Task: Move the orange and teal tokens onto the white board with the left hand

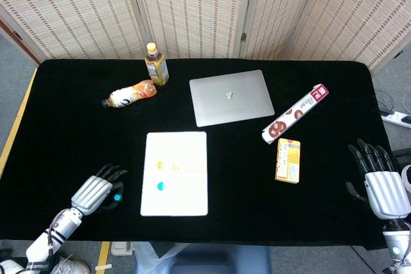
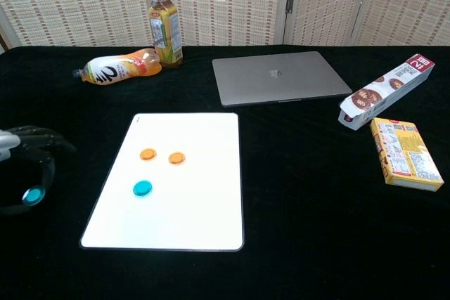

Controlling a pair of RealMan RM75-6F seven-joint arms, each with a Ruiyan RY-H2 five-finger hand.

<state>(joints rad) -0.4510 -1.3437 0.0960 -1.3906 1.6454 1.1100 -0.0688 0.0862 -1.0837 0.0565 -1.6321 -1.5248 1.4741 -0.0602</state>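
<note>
The white board lies in the middle of the black table. On it sit two orange tokens and a teal token. My left hand hovers left of the board's lower half, fingers curled. It pinches a second teal token, a short gap away from the board's left edge. My right hand hovers at the table's front right corner, fingers spread, holding nothing. The chest view does not show it.
A closed silver laptop lies behind the board. At the back left are an upright tea bottle and an orange bottle on its side. On the right lie a long snack carton and a yellow box.
</note>
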